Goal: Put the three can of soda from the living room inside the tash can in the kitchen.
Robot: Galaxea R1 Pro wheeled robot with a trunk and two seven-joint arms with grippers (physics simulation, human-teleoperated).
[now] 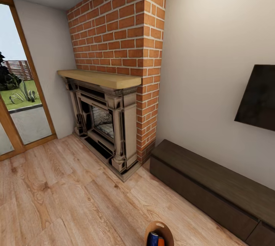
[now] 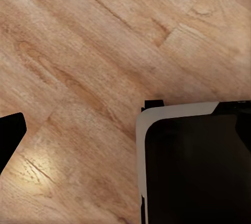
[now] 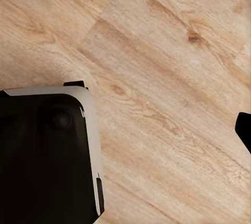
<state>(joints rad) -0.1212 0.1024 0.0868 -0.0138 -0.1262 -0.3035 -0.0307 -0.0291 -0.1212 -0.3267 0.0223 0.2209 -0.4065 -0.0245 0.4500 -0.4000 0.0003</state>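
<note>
Tan-rimmed grey round pail (image 1: pixel 159 230) holding blue and orange cans looks light; I'd grab the rim. Can't tell either gripper's jaws.

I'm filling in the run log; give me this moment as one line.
room: living room, brick chimney, dark bench | pail at head view's bottom edge, blue can and orange can inside | third can: unseen | grippers: state unclear

no readable text, labels, brands, numbers or signs on anything in view
</note>
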